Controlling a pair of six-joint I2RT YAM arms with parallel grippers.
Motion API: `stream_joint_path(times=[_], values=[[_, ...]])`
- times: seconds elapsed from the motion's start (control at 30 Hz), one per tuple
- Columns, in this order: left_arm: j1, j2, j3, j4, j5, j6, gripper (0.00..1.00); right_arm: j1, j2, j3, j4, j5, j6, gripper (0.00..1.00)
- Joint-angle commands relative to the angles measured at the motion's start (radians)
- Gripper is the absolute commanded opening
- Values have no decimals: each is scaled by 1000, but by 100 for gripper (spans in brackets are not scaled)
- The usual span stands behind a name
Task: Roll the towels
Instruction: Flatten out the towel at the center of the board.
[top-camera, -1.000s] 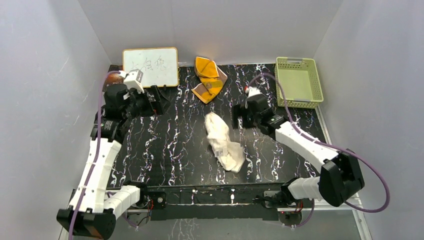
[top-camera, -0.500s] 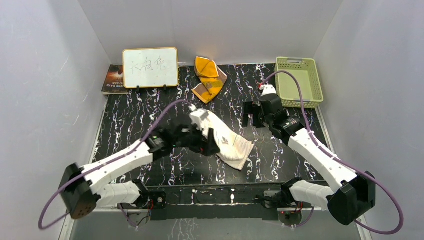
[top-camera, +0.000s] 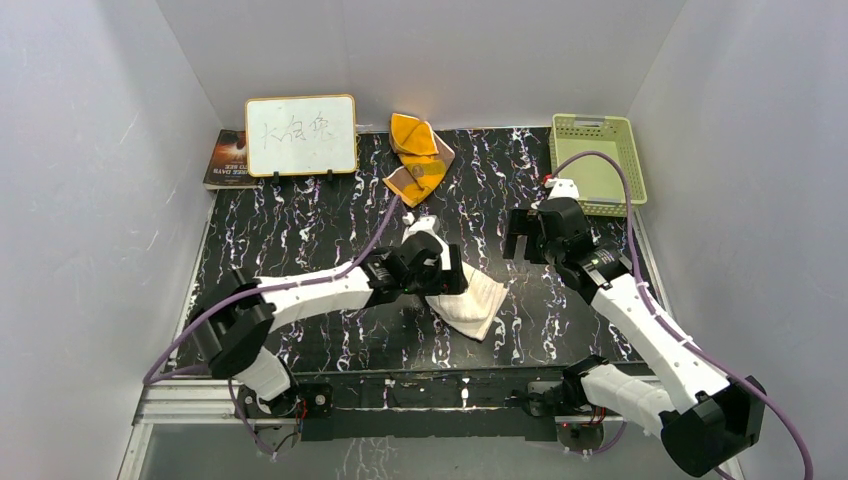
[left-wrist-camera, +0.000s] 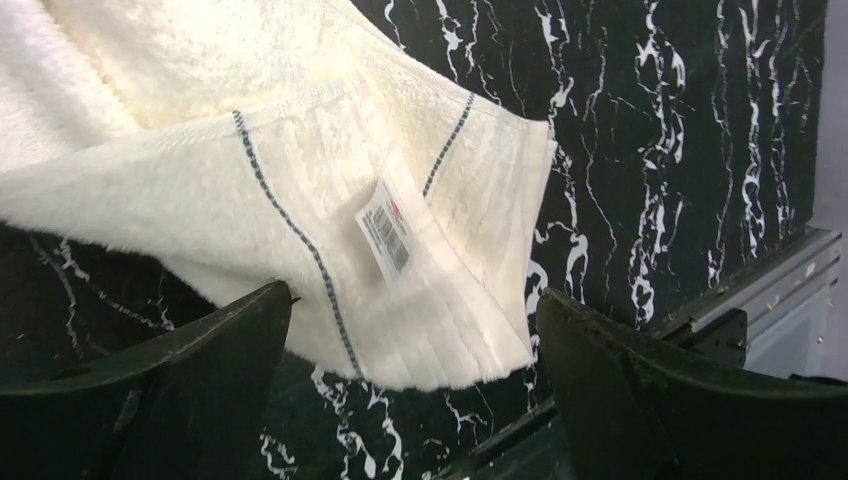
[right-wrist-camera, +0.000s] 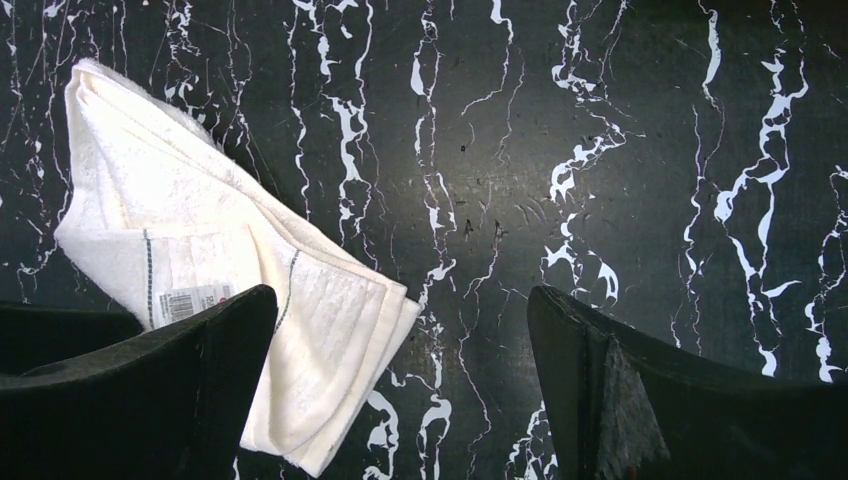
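The cream-white towel (top-camera: 472, 303) lies crumpled and partly folded on the black marbled table (top-camera: 300, 240), in the middle near the front. My left gripper (top-camera: 442, 280) hovers over its left part, open and empty. In the left wrist view the towel (left-wrist-camera: 300, 170), with blue stitch lines and a barcode label (left-wrist-camera: 385, 228), fills the upper left, and its folded edge lies between the spread fingers (left-wrist-camera: 180, 390). My right gripper (top-camera: 521, 245) is open and empty to the right of the towel (right-wrist-camera: 200, 240). The orange-yellow towel (top-camera: 415, 155) lies bunched at the back centre.
A white board with writing (top-camera: 300, 135) stands at the back left, with a book (top-camera: 228, 160) beside it. A green basket (top-camera: 597, 165) sits at the back right. Grey walls enclose the table. The metal front rail shows in the left wrist view (left-wrist-camera: 760, 300).
My left arm has swung from the back left to the middle and now sits over the cream towel. The towel's near end has spread flatter. My right gripper has drawn back to the right.
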Motion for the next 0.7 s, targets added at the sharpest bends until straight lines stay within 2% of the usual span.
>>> stream_joint_path(times=[0.0, 0.13, 0.27, 0.33, 0.37, 0.4, 0.53, 0.63, 0.67], values=[[-3, 94, 36, 39, -22, -33, 88, -7, -37, 0, 10, 14, 8, 96], [8, 105, -5, 17, -28, -58, 70, -9, -48, 2, 10, -1, 0, 96], [78, -2, -90, -29, -5, -70, 48, -11, -47, 9, 13, -17, -14, 96], [118, -76, -125, -85, -3, -52, 24, -13, -47, 9, 23, -25, -25, 96], [142, -112, -143, -123, -5, -41, 7, -14, -45, 11, 27, -29, -31, 96], [169, -151, -155, -178, -7, -34, 0, -15, -44, 12, 33, -36, -37, 96], [280, -321, -195, -277, 26, 26, 0, -17, -33, 32, 57, -63, -62, 96], [290, -376, -152, -270, 60, 89, 0, -16, -23, 42, 79, -66, -83, 96], [289, -363, -135, -249, 89, 87, 14, -16, -16, 42, 86, -63, -84, 96]])
